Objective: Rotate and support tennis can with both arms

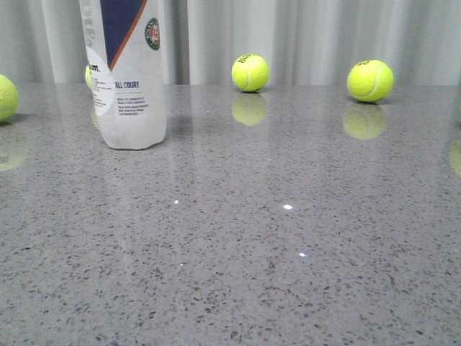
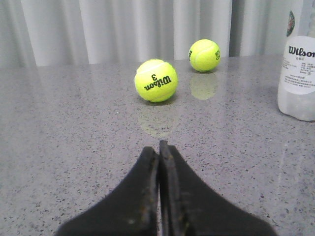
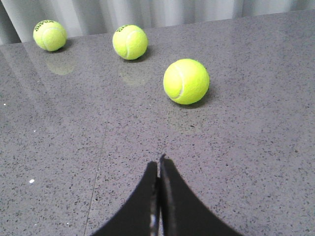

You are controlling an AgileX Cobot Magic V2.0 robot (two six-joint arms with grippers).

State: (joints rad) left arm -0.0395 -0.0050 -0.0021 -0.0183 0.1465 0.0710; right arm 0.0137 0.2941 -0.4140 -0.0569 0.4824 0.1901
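The tennis can [image 1: 128, 72] stands upright at the back left of the grey table, frosted white with a navy panel, orange stripe and "ALL COURT" text. Its top runs out of the front view. The left wrist view catches its lower part [image 2: 297, 73] at the picture's edge, off to one side of my left gripper [image 2: 158, 147], which is shut with nothing between its fingers. My right gripper [image 3: 159, 161] is likewise shut and empty over bare table, and the can does not show in its view. Neither arm shows in the front view.
Yellow-green tennis balls lie scattered: one at the far left edge [image 1: 6, 97], one behind the can, two along the back [image 1: 250, 73] [image 1: 370, 80]. A Wilson ball [image 2: 156, 80] lies straight ahead of the left gripper; another ball [image 3: 186, 81] lies ahead of the right one. Grey curtain behind.
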